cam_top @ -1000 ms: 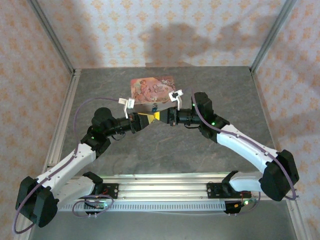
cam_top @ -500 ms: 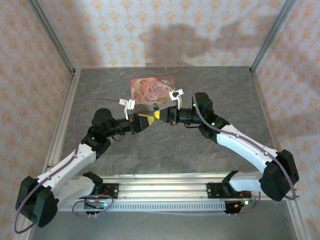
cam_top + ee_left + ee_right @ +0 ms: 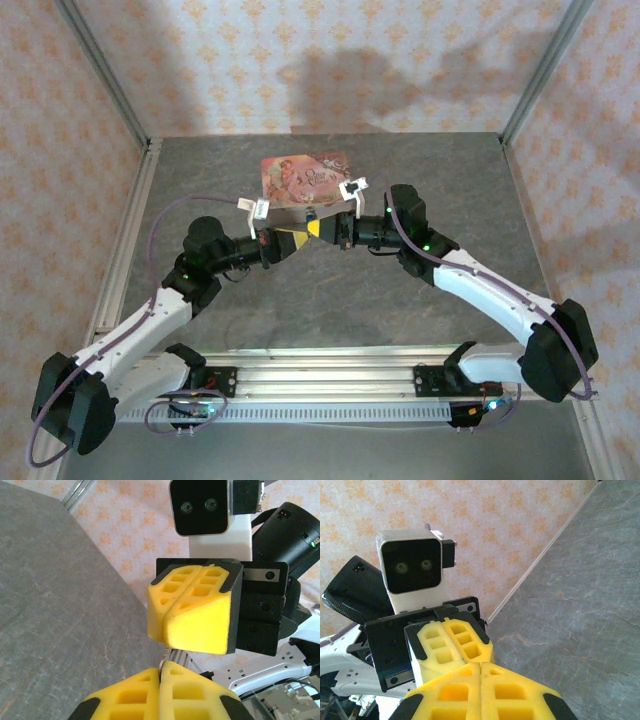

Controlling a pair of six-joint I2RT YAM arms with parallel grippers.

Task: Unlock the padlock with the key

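Meeting tip to tip above the counter [image 3: 420,200], just in front of the floral box [image 3: 300,172], both arms hold nearly the pose of a second ago. The one change: the left gripper [image 3: 161,672] has pressed its jaws fully closed, while the right gripper [image 3: 481,672] stays closed. The key [image 3: 169,656] is probably the grey sliver at the left fingertips, and the padlock [image 3: 311,212] the blue speck beside the box; so insertion looks near, though neither is certain

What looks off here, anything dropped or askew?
Nothing stands out. The left gripper and right gripper are both shut, meeting tip to tip above the table, right by the box. Whether anything is pinched between them is too small to tell.
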